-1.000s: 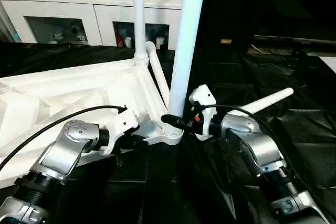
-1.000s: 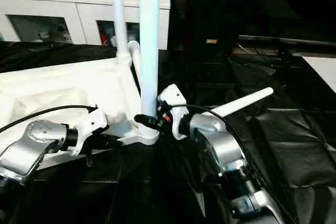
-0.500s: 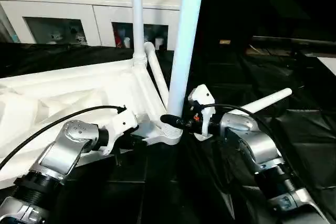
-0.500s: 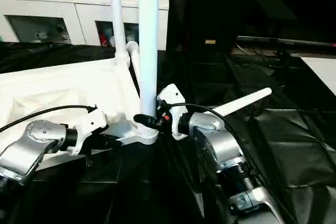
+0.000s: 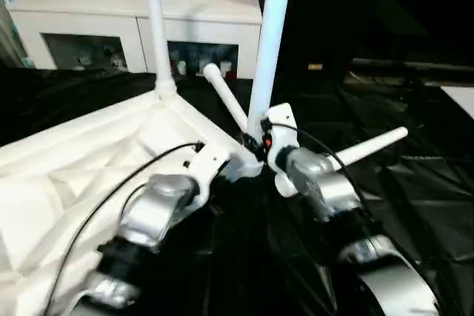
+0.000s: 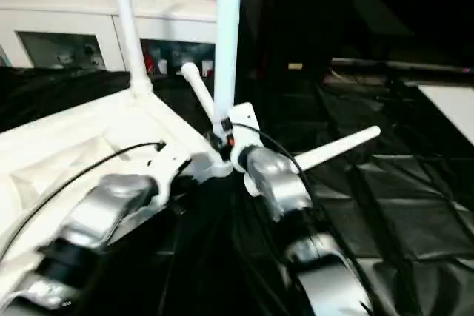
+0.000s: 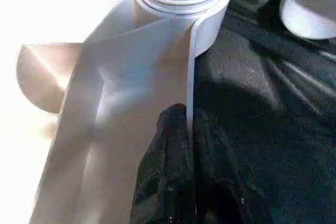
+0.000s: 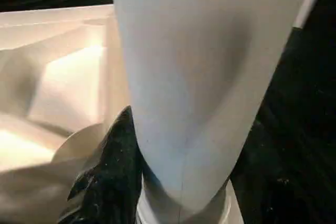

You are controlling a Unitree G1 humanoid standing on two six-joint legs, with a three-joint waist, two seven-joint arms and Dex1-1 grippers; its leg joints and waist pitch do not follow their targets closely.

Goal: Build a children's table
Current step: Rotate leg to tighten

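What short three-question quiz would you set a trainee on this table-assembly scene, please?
1. True or false: the right claw grips the near upright leg.
2. How many legs are not yet in a socket?
3. The left claw is shut on: A) a screwdriver; B) the tabletop rim; C) nothing.
Key: 1 true; 2 two, the right-hand loose leg and the middle loose leg; 3 B.

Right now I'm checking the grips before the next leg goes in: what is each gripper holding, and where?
Left gripper pinches the white plastic tabletop's thin rim beside the corner socket. Right gripper clasps the upright white tube leg near its base.
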